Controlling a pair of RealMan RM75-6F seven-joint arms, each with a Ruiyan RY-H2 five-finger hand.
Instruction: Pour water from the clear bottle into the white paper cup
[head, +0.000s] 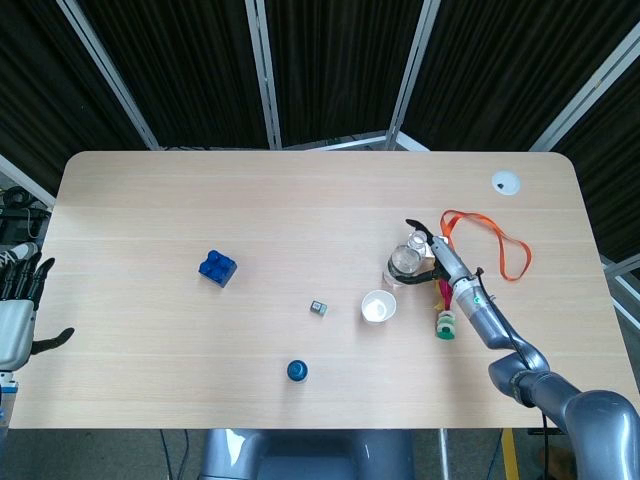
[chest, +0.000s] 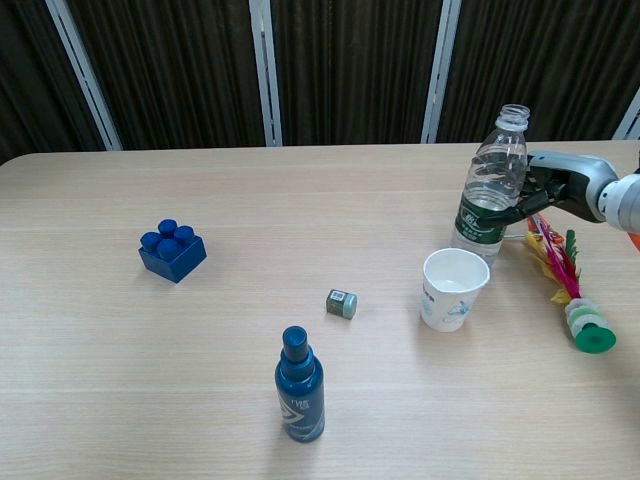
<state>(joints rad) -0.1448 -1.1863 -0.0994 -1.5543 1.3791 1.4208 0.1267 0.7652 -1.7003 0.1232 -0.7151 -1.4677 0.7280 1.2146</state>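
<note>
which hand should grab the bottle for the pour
Right. The right robot hand is already against the clear bottle, just behind the white paper cup. The left robot hand sits at the table's left edge.

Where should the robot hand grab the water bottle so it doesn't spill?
Probably around the middle of the clear bottle, at or just above its green label, coming from the robot's right side. It stands upright with no cap, and the body there is straight and wide. The right hand is already there, and the white paper cup stands in front.
</note>
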